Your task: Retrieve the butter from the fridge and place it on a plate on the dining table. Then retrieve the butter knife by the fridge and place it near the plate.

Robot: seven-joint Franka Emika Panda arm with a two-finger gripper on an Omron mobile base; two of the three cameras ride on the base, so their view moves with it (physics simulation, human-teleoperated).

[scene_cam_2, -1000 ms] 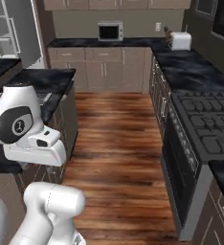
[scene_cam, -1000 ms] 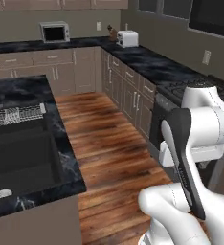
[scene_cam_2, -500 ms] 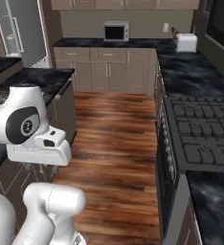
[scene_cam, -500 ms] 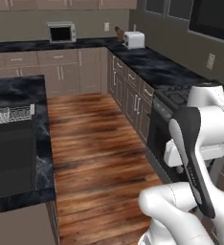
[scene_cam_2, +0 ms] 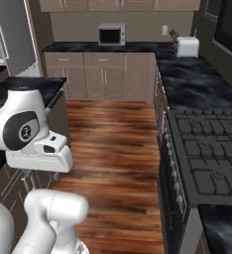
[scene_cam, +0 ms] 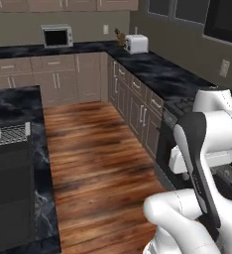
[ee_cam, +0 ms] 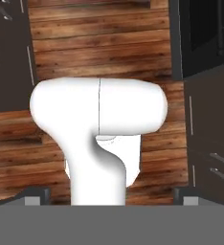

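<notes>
Fingers (ee_cam: 36,195) spread wide, holding nothing, over wood floor (ee_cam: 99,43); fridge (scene_cam_2: 10,34) sits far left w/ butter presumably inside, which I judge light, soft, slippery, so pinch long sides gently.

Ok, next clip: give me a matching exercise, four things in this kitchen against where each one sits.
Things:
1. microwave
2. toaster
3. stove
4. fridge

Places:
A. far left, tall, past the end of the back counter
B. on the back counter, against the wall
C. set in the right-hand counter run, near the base
D. in the corner where the back and right-hand counters meet

Pairs: 1-B, 2-D, 3-C, 4-A
</notes>
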